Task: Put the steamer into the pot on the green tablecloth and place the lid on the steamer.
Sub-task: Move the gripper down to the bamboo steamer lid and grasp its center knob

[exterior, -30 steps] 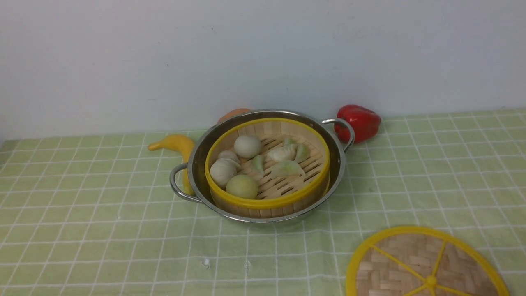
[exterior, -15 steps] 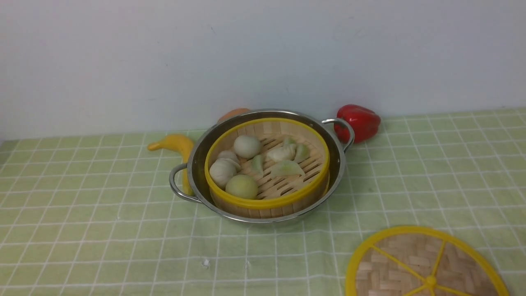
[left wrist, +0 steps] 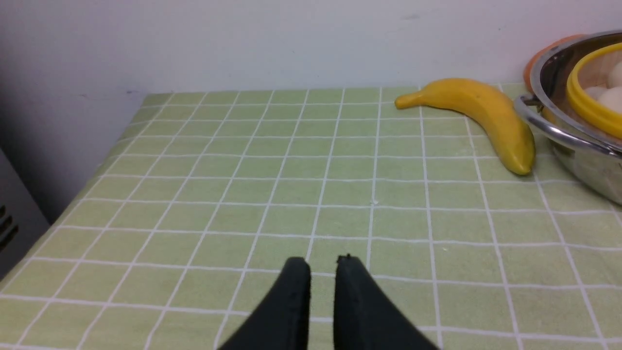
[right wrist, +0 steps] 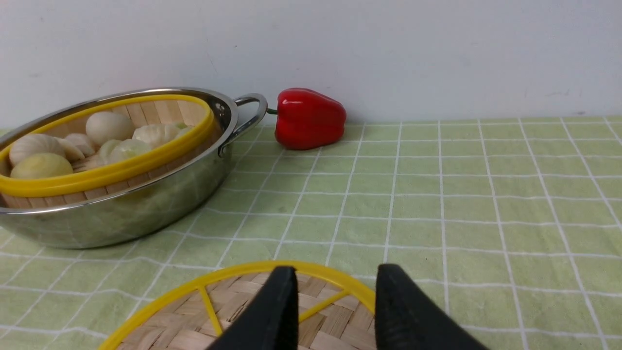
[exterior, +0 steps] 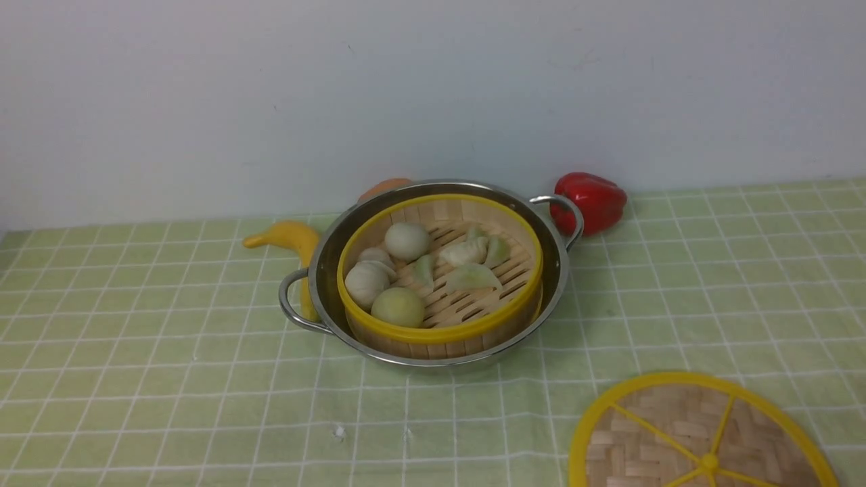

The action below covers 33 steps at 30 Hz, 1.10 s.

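A: One job left, I think. The round bamboo steamer basket with the yellow rim point(exterior: 433, 334) sits inside the wide shiny steel pot point(exterior: 323, 264), on the pale green checked tablecloth point(exterior: 135, 352). White n green buns point(exterior: 406, 240) in it, no top on.

B: Where's the top?

A: The flat round woven bamboo lid with yellow spokes point(exterior: 683, 433) lies flat on the tablecloth, front right, well apart from the pot.

B: Grippers?

A: Right gripper point(right wrist: 335, 272) hangs over the lid's far edge, jaws part open, nothing in them. Can't tell if it touches. Left gripper point(left wrist: 323, 265) is over bare tablecloth on the left side. Only a thin gap btw its jaws, nothing in them either.

B: Is the lid heavy?

A: Prob not. It's thin n woven, looks light n stiff, so it shouldn't bend. The yellow rim looks smooth, maybe a bit slippy.

B: Where to grab?

A: It lies flat, so the rim is hard to get under. I'd pinch the small knob point(exterior: 708, 463) in the middle, or a yellow spoke. Grab at the edge n it may tip. Keep it level, set it rim on rim on the steamer. Don't squash the buns.
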Available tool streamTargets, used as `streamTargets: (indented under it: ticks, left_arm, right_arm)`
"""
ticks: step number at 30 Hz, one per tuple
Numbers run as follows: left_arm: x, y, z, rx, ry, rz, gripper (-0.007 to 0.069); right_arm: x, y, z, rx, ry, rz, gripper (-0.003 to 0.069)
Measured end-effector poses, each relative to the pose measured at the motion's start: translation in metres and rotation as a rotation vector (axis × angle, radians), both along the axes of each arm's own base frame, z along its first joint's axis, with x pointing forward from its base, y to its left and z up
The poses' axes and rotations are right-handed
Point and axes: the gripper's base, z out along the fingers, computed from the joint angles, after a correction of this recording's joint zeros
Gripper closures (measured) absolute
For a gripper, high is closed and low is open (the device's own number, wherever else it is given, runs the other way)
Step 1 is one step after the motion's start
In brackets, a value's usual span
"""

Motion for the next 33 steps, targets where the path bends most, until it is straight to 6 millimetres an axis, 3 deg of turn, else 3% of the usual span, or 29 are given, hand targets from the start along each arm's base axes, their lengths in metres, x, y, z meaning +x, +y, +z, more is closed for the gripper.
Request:
streamTargets:
  ticks: [11,13,14,18,22,27,31,33]
  left_arm:
    - [0.000,0.000,0.000,0.003,0.001,-0.001,0.0537]
    - [0.000,0.000,0.000,0.003,0.001,-0.001,0.0529]
    - [0.000,0.000,0.000,0.003,0.001,-0.001,0.0529]
    - [0.000,0.000,0.000,0.004,0.001,-0.001,0.0520]
    - [0.000,0.000,0.000,0.005,0.002,-0.001,0.0517]
    - [0.000,0.000,0.000,0.005,0.002,-0.001,0.0507]
    - [0.000,0.000,0.000,0.005,0.002,-0.001,0.0502]
    - [0.000,0.000,0.000,0.005,0.002,-0.001,0.0496]
  right_arm:
    - [0.000,0.001,0.008,0.073,-0.058,-0.002,0.0414]
    - [-0.002,0.000,0.026,0.104,-0.086,0.000,0.0414]
    - [-0.002,0.000,0.026,0.104,-0.080,0.000,0.0414]
    - [-0.012,-0.001,0.085,0.117,-0.031,0.006,0.0414]
    - [-0.016,0.002,0.113,0.163,0.023,0.026,0.0414]
    - [-0.005,0.008,0.132,0.241,0.071,0.056,0.0414]
    - [0.007,0.013,0.135,0.179,0.199,0.074,0.0414]
    - [0.021,0.017,0.135,0.065,0.351,0.103,0.0414]
